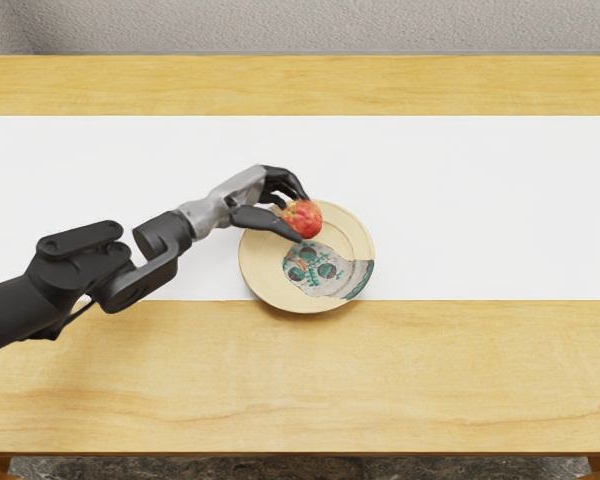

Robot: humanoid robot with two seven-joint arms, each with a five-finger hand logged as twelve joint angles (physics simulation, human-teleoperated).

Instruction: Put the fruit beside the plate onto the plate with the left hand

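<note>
A light wooden table [300, 380] with visible grain fills most of the view. A broad white strip [480, 200] runs across the table's middle, leaving bare wood along its far and near sides. A grey speckled surface [300, 25] lies beyond the table's far edge.

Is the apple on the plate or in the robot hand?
In the left robot hand, which grips the apple over the plate. Touching it? Cannot tell.
</note>
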